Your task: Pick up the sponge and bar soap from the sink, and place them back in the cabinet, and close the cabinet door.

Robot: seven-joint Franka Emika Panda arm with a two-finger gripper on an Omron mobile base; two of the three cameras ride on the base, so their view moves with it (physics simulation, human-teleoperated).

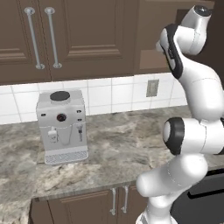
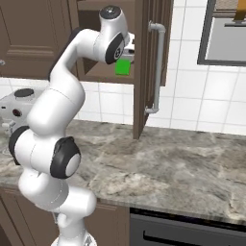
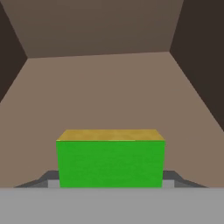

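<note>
From the right base camera, the arm's wrist hides most of the end effector (image 2: pixel 126 61) reaching into the open cabinet (image 2: pixel 96 72). The sponge (image 3: pixel 110 161) lies crosswise, long axis left to right, green face toward the hand camera, yellow layer above. The end effector's fingertips (image 3: pixel 169 178) are clamped on its two ends, just above the brown shelf (image 3: pixel 109 96).

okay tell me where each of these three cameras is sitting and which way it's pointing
Left base view: behind the arm's left, facing the coffee machine on the counter; arm at right.
Right base view: behind the arm's right, facing the open cabinet and the cabinet door; arm at left.
Hand view: on the hand, looking into the cabinet over the sponge.
Shared: right base and hand views both show the sponge.
</note>
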